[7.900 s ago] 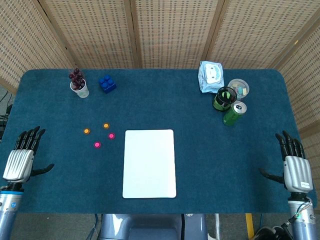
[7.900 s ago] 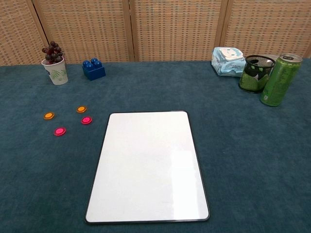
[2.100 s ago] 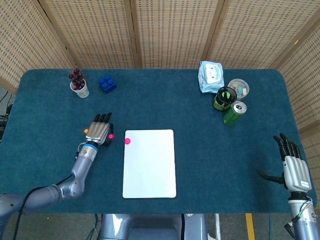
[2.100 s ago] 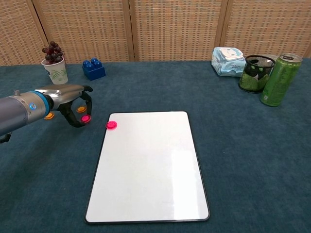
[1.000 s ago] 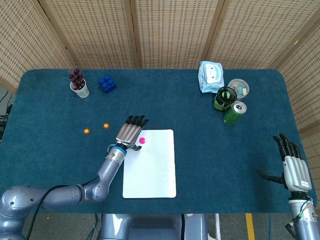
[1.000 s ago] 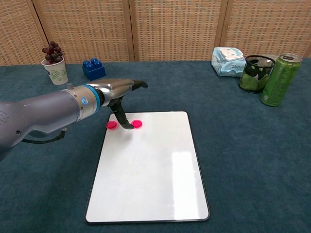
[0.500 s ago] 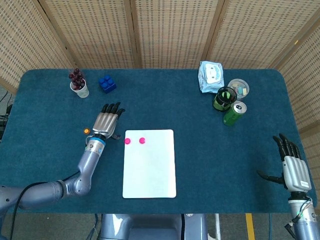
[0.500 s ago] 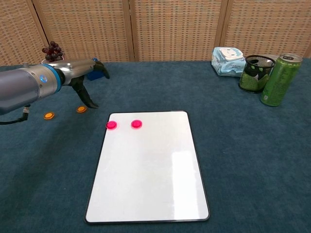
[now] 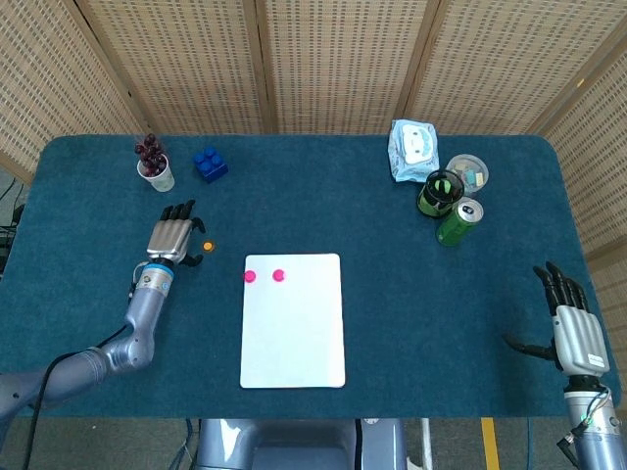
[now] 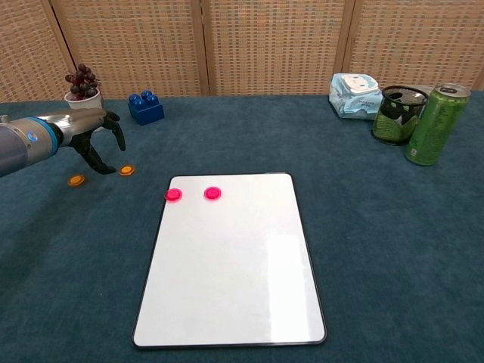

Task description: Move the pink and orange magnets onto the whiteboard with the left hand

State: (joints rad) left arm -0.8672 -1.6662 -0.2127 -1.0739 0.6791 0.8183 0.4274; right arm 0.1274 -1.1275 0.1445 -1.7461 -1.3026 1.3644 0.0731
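Magnets were in two places: two pink magnets [image 10: 173, 194] sat on the top left edge of the whiteboard [image 10: 234, 265], side by side, and two orange magnets [image 10: 126, 170] lay on the blue cloth [image 10: 363, 227] to the left of the board. I saw in the chest view that one orange magnet was just beside the fingertips of my left hand [image 10: 89, 134], and the second one [image 10: 76, 180] was a little more to the left, below the hand. In the head view only one orange magnet [image 9: 207, 245] showed, just right of the left hand [image 9: 169, 238]; the other was hidden.

My left hand hovered over the cloth with fingers curled downward and apart, holding nothing. My right hand [image 9: 575, 333] was held still above the right edge of the table, fingers spread, also holding nothing.

Behind the left hand stood a small cup with grapes [image 10: 85, 98] and a blue brick [image 10: 145, 107]. Far on the right were a pack of wipes [image 10: 354, 94], a black mesh cup [image 10: 396, 113] and a green can [image 10: 433, 123], all well apart from the magnets. Nothing lay between the orange magnets and the board.
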